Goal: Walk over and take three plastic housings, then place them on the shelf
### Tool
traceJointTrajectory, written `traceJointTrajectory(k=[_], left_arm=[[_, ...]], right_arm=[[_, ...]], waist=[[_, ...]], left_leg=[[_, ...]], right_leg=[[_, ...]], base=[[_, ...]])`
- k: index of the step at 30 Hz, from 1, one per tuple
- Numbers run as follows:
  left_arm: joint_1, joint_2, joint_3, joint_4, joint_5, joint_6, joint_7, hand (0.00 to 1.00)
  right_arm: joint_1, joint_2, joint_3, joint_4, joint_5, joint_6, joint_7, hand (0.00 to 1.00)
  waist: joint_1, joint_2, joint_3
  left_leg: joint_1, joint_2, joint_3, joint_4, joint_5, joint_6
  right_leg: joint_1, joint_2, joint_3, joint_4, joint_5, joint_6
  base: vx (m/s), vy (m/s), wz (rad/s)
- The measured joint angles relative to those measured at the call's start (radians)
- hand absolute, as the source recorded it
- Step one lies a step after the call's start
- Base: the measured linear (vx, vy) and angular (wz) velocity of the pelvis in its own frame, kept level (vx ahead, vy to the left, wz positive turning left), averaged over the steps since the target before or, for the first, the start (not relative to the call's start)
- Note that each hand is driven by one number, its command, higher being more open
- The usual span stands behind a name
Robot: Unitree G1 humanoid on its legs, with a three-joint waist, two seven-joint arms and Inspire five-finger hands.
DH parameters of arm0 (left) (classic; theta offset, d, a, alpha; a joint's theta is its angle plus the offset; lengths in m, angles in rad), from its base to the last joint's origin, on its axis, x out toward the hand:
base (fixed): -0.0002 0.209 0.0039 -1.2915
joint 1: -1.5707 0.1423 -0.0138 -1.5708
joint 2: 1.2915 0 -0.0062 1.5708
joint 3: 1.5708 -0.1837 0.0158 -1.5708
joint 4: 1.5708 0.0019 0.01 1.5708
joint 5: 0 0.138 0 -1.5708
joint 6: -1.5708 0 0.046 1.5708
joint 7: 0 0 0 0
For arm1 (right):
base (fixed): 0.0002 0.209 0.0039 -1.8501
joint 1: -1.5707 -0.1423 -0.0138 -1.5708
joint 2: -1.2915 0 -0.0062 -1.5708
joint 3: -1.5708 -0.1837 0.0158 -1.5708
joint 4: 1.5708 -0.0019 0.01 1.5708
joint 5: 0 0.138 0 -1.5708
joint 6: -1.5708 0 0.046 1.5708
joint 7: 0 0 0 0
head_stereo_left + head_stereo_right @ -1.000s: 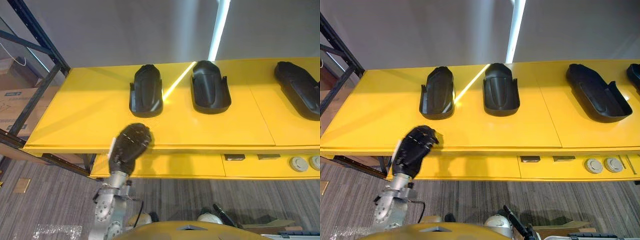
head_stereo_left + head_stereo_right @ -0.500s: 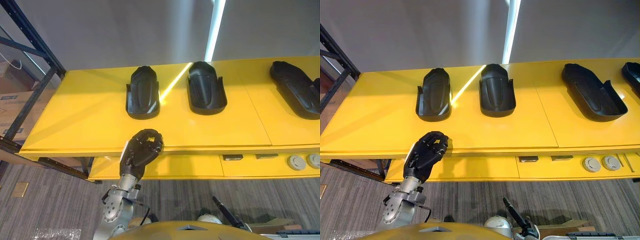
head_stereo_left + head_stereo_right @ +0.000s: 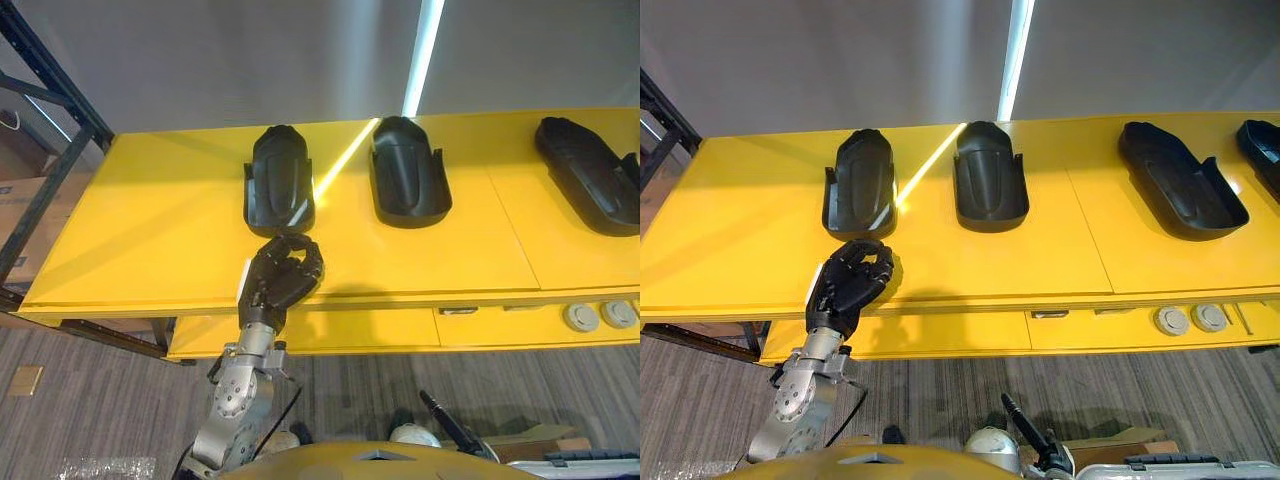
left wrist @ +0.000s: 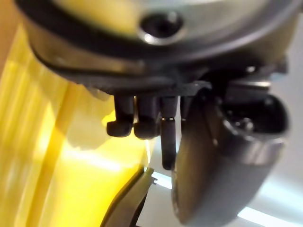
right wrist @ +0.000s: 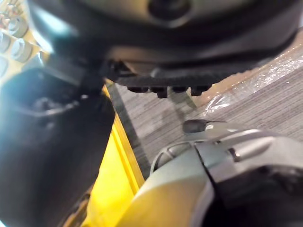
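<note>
Facing yellow table; black housings in a row across it. Leftmost housing lies just beyond left hand, which hangs over the near edge, fingers curled, empty. Likely best: uncurl before advancing, straddle housing's near end, grip both side walls.

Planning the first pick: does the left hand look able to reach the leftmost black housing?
Probably yes: the left hand hovers at the yellow table's front edge just before the leftmost housing, with nothing between them, though its curled fingers must open first.
</note>
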Motion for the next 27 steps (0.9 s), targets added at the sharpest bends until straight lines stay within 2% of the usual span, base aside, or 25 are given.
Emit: traceJointTrajectory(k=[5, 11, 22, 27], left_arm=[[-0.027, 0.001, -0.001, 0.000, 0.035, 0.043, 0.029, 0.00], [-0.035, -0.001, 0.001, 0.000, 0.042, 0.075, 0.060, 0.00], [-0.039, -0.004, 0.024, 0.011, 0.074, 0.088, 0.143, 0.00], [-0.082, -0.005, 0.058, 0.048, 0.074, 0.107, 0.153, 0.00]], right_arm=[[-0.001, -0.001, 0.013, -0.014, 0.000, 0.001, -0.001, 1.00], [0.004, -0.001, 0.013, -0.019, -0.001, 0.003, 0.000, 1.00], [0.010, -0.001, 0.017, -0.043, -0.002, 0.008, 0.000, 1.00], [0.011, -0.001, 0.018, -0.051, -0.024, 0.013, 0.000, 1.00]], waist=[[-0.017, -0.001, 0.002], [-0.017, 0.000, 0.002], [-0.035, 0.003, 0.001], [-0.040, 0.003, 0.001]], left_leg=[[0.001, 0.001, 0.018, 0.008, -0.009, 0.000], [-0.003, 0.012, 0.022, 0.047, -0.030, -0.002], [-0.015, 0.019, 0.021, 0.077, -0.038, -0.001], [-0.017, 0.023, 0.026, 0.089, -0.045, -0.001]], right_leg=[[-0.011, -0.001, 0.021, 0.009, -0.001, -0.002], [-0.006, 0.000, 0.026, 0.020, -0.005, -0.007], [-0.008, 0.000, 0.026, 0.026, -0.005, -0.008], [-0.008, 0.000, 0.028, 0.029, -0.005, -0.008]], base=[[0.01, 0.015, -0.11], [0.00, 0.003, -0.03], [-0.02, -0.003, 0.00], [-0.01, 0.003, -0.02]])
